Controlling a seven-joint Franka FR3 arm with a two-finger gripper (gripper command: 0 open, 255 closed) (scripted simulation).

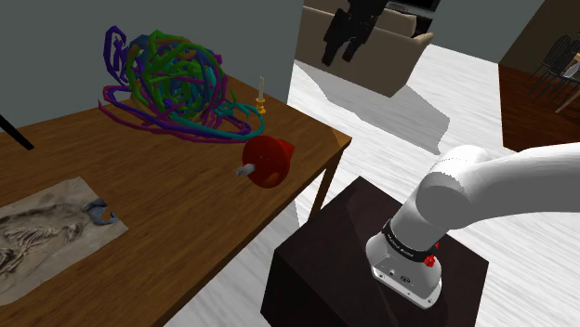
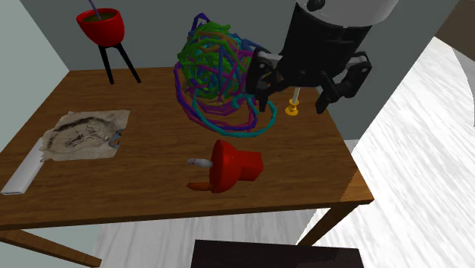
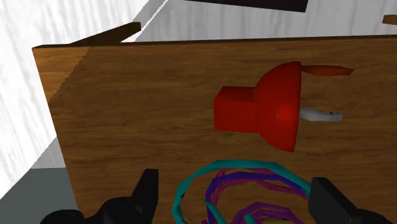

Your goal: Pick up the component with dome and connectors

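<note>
One red domed component [image 2: 231, 167]; fingers [image 3: 147, 189] apart

Wooden table [image 2: 152, 190], second exterior view: red domed component with block base and prongs [image 2: 232, 166] lies on its side near the front edge. Behind it sits the multicoloured wire tangle [image 2: 217, 72], with the small yellow candlestick [image 2: 291, 109] just right of that. Flat skeleton-print sheet [image 2: 84, 135] lies well left (red bowl on black tripod [image 2: 101, 27] behind it). Black gripper [image 3: 236, 191] hangs over the tangle.

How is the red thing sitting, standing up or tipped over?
Tipped over: the red component lies on its side on the table, its white prong and orange prong pointing sideways.
</note>
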